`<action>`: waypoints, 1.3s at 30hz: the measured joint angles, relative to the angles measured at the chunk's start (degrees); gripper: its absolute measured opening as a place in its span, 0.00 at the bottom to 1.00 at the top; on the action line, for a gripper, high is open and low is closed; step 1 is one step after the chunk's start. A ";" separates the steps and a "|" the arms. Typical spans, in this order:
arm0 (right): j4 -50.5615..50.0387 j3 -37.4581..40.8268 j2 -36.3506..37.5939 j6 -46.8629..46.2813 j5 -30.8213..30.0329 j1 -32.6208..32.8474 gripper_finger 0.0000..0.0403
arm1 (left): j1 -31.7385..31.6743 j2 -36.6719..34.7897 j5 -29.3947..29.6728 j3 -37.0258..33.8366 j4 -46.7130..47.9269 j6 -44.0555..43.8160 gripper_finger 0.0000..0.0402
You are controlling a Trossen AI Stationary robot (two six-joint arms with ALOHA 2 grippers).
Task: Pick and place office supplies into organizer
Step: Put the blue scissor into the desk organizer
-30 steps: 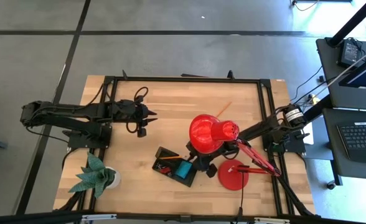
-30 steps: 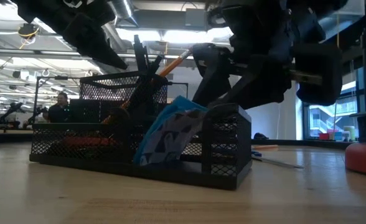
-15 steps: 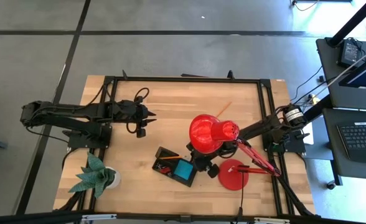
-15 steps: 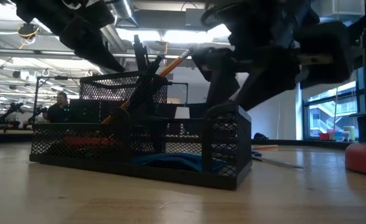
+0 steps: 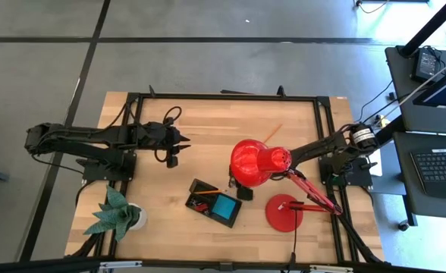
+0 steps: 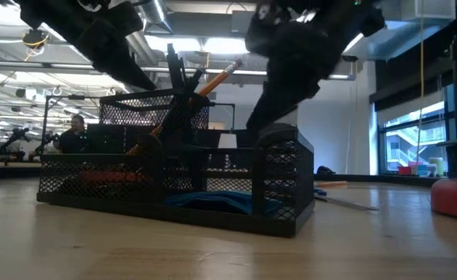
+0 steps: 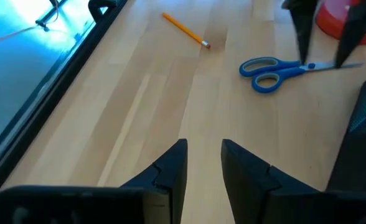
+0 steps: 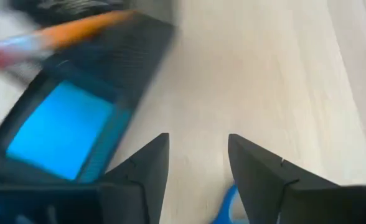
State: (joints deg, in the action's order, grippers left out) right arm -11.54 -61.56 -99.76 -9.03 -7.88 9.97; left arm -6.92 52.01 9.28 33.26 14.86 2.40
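Observation:
The black mesh organizer (image 5: 204,199) stands on the table near the front. A blue sticky-note pad (image 5: 225,205) lies flat in one of its compartments (image 8: 61,127). Pens and an orange pencil (image 6: 201,89) lean in its tall cup. My right gripper (image 8: 195,168) hovers open just right of the organizer, under the lamp shade, with nothing between its fingers. Blue-handled scissors (image 7: 276,66) and a loose pencil (image 7: 186,30) lie flat on the wood farther back. My left gripper (image 7: 203,163) waits open at the table's left, above bare wood.
A red desk lamp spreads its shade (image 5: 257,161) over my right gripper, and its round base (image 5: 284,213) stands at the near right. A green paper plant (image 5: 117,212) stands at the near left corner. Bare wood lies between the organizer and my left arm.
The blue pad, which stood tilted in the organizer's compartment a second ago, has fallen flat into it. My right gripper has risen and drawn back from the organizer toward the table's far edge, rolling its wrist as it went.

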 joint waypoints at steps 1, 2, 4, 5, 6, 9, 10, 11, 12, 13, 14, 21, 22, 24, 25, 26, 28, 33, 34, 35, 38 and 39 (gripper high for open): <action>-0.76 0.00 0.03 -4.38 -0.02 -0.58 0.42 | 0.00 0.00 0.01 0.00 -0.04 -0.89 0.23; -1.64 0.00 0.03 -7.61 -0.06 -1.00 0.42 | 0.00 0.00 0.07 0.00 -0.09 -2.08 0.23; -3.84 0.00 0.01 -10.00 -0.22 -1.73 0.42 | 0.00 0.00 0.33 0.00 -0.05 -3.89 0.23; -4.56 0.00 0.01 -10.48 -0.18 -2.00 0.42 | 0.00 0.00 0.60 0.00 -0.05 -4.54 0.23; -4.94 0.00 0.01 -11.80 -0.18 -2.23 0.42 | 0.00 0.00 0.94 0.00 -0.05 -4.99 0.23; -4.89 0.00 0.01 -18.24 0.01 -3.29 0.42 | 0.00 0.00 1.29 0.00 -0.05 -6.05 0.23; -4.91 0.00 0.01 -20.19 -0.01 -3.76 0.42 | 0.00 0.00 1.29 0.00 -0.05 -6.23 0.23; -5.06 0.00 0.01 -22.34 -0.05 -4.09 0.42 | 0.00 0.00 1.29 0.00 -0.05 -6.33 0.23; -5.35 0.00 0.01 -24.28 -0.16 -4.47 0.42 | 0.00 0.00 1.29 0.00 -0.06 -6.43 0.23; -5.79 0.00 0.01 -25.90 -0.22 -4.79 0.42 | 0.00 0.00 1.29 0.00 -0.05 -6.84 0.23; -6.20 0.00 -0.10 -27.28 -0.23 -5.05 0.42 | 0.00 0.00 1.29 0.00 -0.05 -7.50 0.23; -10.81 0.09 -1.73 -35.84 -0.74 -5.81 0.41 | 0.00 0.00 1.29 0.00 0.03 -8.15 0.23; -10.23 0.09 -2.04 -36.30 -0.96 -5.81 0.40 | 0.01 0.00 1.29 0.00 0.14 -8.05 0.23; -11.28 0.09 -2.33 -37.40 -1.44 -5.90 0.39 | 0.00 0.00 1.29 0.00 0.50 -7.36 0.23; -10.91 0.09 -2.52 -37.45 -1.91 -5.95 0.38 | 0.00 0.00 1.29 0.00 0.47 -7.09 0.23; -10.89 0.09 -2.61 -37.66 -2.34 -5.96 0.37 | 0.00 0.00 1.29 0.00 0.52 -6.74 0.23; -11.61 0.09 -2.63 -38.75 -2.65 -6.08 0.36 | 0.00 0.00 1.29 0.00 0.48 -6.74 0.23; -12.37 0.09 -2.63 -38.82 -2.78 -6.11 0.32 | 0.02 0.00 1.27 0.00 1.09 -6.70 0.23; -12.37 0.09 -2.63 -38.82 -2.78 -6.11 0.32 | 0.07 0.00 1.27 0.00 1.43 -6.72 0.23; -12.56 0.09 -2.63 -38.82 -2.76 -6.11 0.31 | 0.07 0.00 1.27 0.00 1.52 -6.72 0.23; -12.63 0.09 -2.63 -38.54 -2.45 -6.11 0.31 | 0.07 0.00 1.27 0.00 1.75 -6.59 0.23; -12.61 0.09 -2.63 -37.34 -1.94 -6.11 0.31 | 0.07 0.00 1.27 0.00 1.73 -6.57 0.23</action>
State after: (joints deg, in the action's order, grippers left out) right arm -24.15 -61.47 -102.39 -46.37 -9.81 3.86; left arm -6.85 52.01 10.55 33.26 16.59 -4.17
